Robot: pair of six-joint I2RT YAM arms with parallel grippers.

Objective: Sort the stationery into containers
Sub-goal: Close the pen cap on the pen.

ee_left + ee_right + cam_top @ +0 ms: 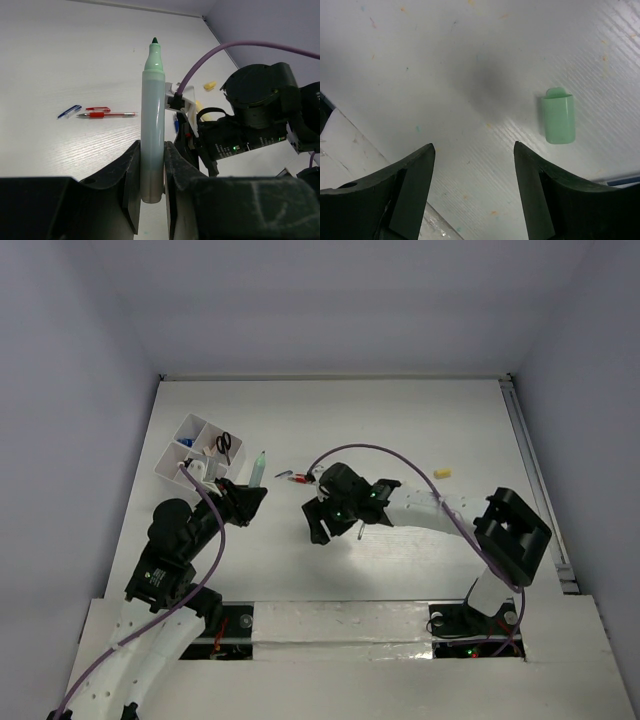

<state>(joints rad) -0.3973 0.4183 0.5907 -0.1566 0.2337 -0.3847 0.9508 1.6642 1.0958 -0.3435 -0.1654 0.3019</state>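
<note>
My left gripper is shut on the lower end of a pale green marker, which stands upright with its dark tip bare. In the top view this gripper is just right of the white organiser box, with the marker pointing away. Black-handled scissors lie in one compartment. My right gripper is open and empty above the table; a pale green cap lies to its right. A thin red pen and a yellow marker cap lie on the table.
A loose blue cap and a red cap lie by the red pen. The right arm with its purple cable is close on the left gripper's right. A blue pen shows partly behind that arm.
</note>
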